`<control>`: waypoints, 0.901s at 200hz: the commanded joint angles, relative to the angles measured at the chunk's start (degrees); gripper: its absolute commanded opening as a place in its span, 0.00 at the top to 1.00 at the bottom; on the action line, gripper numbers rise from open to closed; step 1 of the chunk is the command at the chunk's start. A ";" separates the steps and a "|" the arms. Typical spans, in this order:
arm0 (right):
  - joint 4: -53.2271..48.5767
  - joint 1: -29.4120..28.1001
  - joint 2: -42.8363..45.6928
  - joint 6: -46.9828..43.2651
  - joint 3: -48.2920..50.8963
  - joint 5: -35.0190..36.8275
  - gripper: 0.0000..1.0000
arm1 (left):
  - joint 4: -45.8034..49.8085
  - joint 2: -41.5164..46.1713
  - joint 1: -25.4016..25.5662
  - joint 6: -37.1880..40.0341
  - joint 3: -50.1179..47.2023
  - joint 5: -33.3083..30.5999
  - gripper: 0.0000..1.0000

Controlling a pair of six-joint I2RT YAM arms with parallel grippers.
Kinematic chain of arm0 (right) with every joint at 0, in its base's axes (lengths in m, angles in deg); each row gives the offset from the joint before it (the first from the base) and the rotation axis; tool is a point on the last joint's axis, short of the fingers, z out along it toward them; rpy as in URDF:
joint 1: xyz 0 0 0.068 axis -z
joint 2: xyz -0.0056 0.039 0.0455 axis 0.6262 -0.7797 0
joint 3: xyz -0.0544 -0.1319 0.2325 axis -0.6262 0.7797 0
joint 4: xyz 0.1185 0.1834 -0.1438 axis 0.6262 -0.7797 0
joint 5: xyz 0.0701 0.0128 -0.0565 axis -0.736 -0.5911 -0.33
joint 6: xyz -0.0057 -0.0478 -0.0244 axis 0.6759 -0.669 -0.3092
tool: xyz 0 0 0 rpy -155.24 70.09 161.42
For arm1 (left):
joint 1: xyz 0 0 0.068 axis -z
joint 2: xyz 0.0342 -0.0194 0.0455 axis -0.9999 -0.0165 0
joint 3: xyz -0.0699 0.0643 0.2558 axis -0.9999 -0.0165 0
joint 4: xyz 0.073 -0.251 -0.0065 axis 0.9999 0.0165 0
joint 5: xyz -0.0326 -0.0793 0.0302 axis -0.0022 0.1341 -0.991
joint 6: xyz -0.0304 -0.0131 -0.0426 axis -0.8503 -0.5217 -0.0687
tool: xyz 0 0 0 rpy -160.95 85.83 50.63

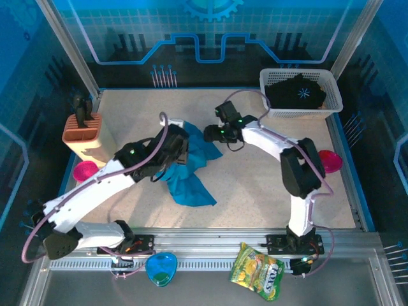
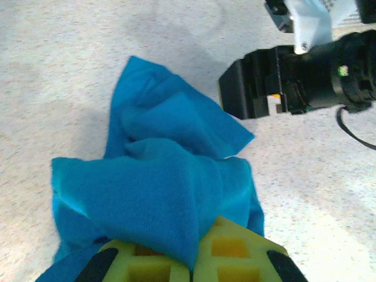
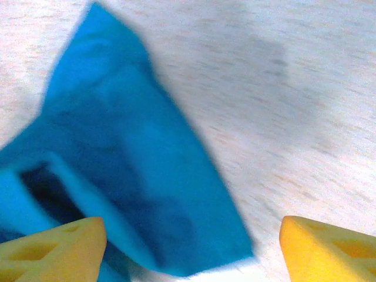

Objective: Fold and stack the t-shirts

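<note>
The teal shirt [image 1: 191, 175] hangs from the raised left gripper, just left of centre in the top view. The left gripper [image 2: 191, 264] is clenched on a fold of it, at the bottom edge of the left wrist view. The right gripper [image 3: 191, 247] is spread wide over the cloth, grasping nothing. The black shirt [image 1: 296, 92] sits in the basket [image 1: 299, 113], upper right
</note>
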 commanded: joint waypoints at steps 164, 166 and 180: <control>-19.64 3.94 63.24 -4.07 41.17 13.76 0.16 | -11.15 -47.61 5.17 6.97 37.77 14.87 0.05; -19.40 3.70 62.94 -4.14 41.21 13.49 0.16 | -10.97 -46.91 5.16 7.24 37.41 13.88 0.05; -17.51 1.37 60.38 -4.46 41.26 12.93 0.16 | -9.57 -41.91 4.86 8.35 34.16 7.56 0.02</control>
